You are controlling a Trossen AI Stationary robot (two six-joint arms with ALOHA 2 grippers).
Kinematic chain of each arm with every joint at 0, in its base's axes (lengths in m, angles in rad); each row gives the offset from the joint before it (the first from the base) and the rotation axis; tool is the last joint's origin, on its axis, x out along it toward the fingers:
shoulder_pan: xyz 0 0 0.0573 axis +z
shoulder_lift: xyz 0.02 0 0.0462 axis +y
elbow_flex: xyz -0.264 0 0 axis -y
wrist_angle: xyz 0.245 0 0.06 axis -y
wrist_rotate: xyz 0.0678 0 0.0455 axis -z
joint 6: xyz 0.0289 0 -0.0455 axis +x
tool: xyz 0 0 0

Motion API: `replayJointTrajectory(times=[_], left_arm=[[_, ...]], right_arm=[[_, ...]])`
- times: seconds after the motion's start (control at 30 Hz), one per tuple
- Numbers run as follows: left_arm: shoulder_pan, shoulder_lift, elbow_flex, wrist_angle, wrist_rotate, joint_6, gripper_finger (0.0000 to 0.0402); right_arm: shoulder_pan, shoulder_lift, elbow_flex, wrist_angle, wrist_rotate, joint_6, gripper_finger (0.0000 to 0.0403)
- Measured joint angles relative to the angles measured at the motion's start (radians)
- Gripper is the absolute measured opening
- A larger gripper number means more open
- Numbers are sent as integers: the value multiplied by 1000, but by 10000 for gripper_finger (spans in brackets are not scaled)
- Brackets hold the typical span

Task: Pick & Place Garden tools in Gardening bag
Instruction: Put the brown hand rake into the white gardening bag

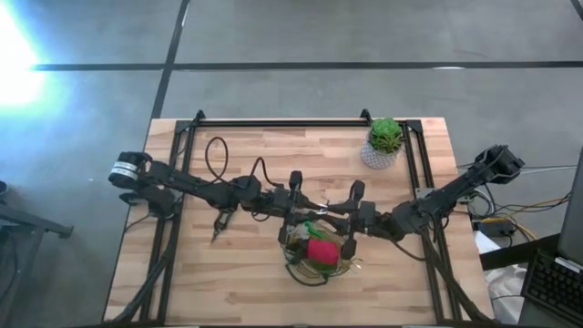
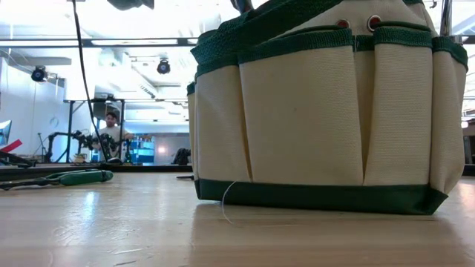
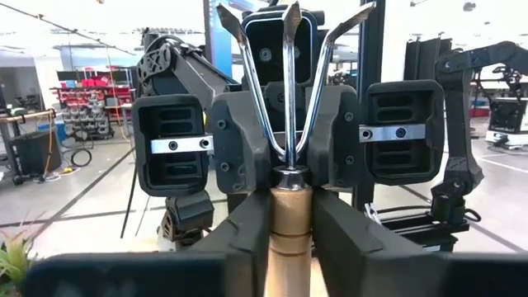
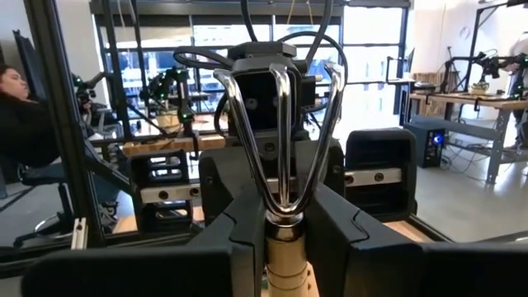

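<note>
A three-tined hand rake [image 3: 290,107] with a wooden handle stands upright, tines up, between my two grippers over the gardening bag [image 1: 314,255]. My left gripper [image 3: 290,223] and my right gripper [image 4: 285,239] face each other across it, both shut on its handle. The bag, cream with dark green trim [image 2: 319,111], stands on its base on the table, a red item [image 1: 321,251] showing in its mouth. A green-handled tool [image 2: 78,176] lies on the table to the bag's left. My left gripper pinches the top of the wooden handle [image 3: 290,216], just below the metal collar, between its two fingers. They come level from the table's left and lie across the handle. The rake stands upright; its lower end is out of view. My right gripper pinches the same upper part of the handle [image 4: 285,252], under the metal collar, between its two fingers. They come level from the table's right and lie across the handle, opposite the left gripper. The tines rise upright above the fingers.
A green plant in a whitish pot [image 1: 383,144] stands at the far right of the table. Black frame rails [image 1: 301,121] run along the far edge and both sides. People sit in the room beyond [image 4: 16,107]. Bare wood lies near the front edge.
</note>
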Motion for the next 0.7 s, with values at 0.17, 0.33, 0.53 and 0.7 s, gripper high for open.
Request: replayJointTrajectory(times=[0.17,0.33,0.53,0.7], left_arm=[[-2,-1,4,-32,7,-31,181],[-1,-4,19,-77,-52,-82,259],[-1,-62,16,-216,-58,-89,288],[-1,-132,16,-361,-59,-83,286]], right_arm=[[-1,-1,0,-4,-5,-8,50],[-2,-22,0,-32,3,-10,50],[52,-96,-1,-158,7,6,50],[149,-177,0,-254,70,4,50]])
